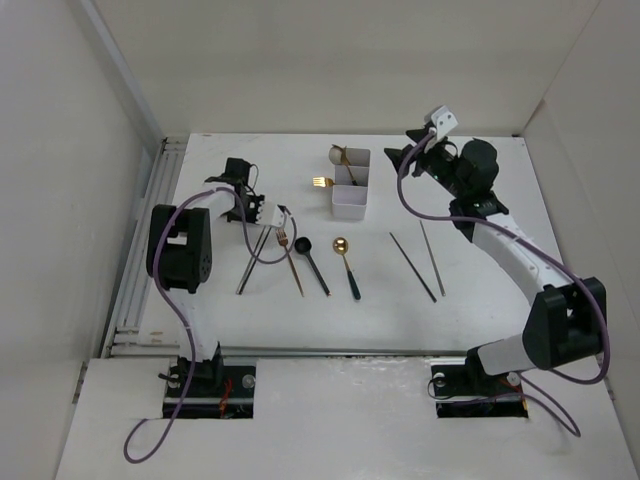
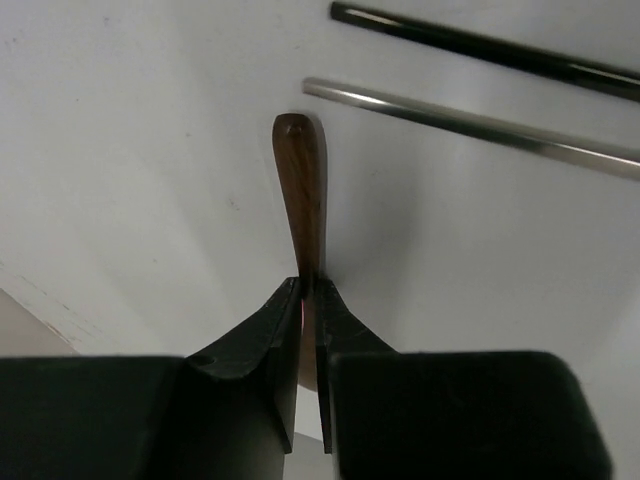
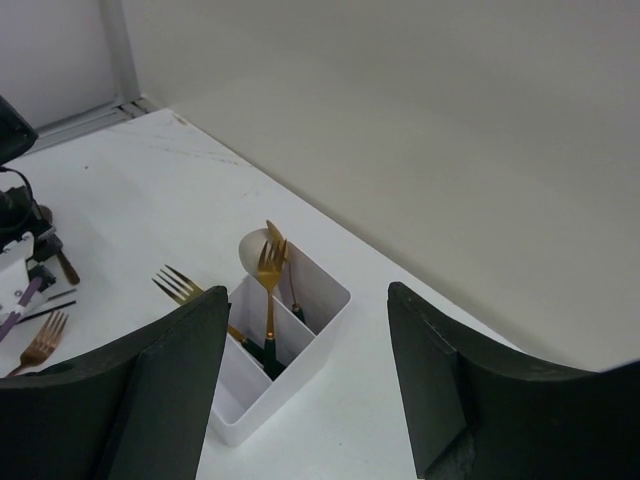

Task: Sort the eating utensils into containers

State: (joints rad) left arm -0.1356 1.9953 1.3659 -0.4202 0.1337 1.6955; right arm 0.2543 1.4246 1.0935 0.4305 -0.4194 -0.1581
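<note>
The wooden spoon (image 2: 302, 190) was brown wood, smooth, with a soft shine. The left gripper (image 2: 308, 288) had black fingers (image 2: 250, 350) that looked like dull plastic. The pale chopstick (image 2: 470, 125) was silvery metal and shiny. The dark chopstick (image 2: 480, 45) was black and glossy. The table (image 2: 120, 150) was white and dull, with tiny marks. The box (image 3: 295, 380) looked like smooth white plastic. The forks (image 3: 268, 265) in it were shiny gold metal.

The white three-compartment box (image 1: 349, 210) holds two gold forks (image 1: 320, 182), one leaning out leftward. Nearer than the box lie a black spoon (image 1: 312, 262), a gold-bowled spoon (image 1: 346, 265), a copper fork (image 1: 292, 268) and dark chopsticks (image 1: 413, 266). The brown wooden spoon (image 2: 302, 195) is to the box's near left.
</note>
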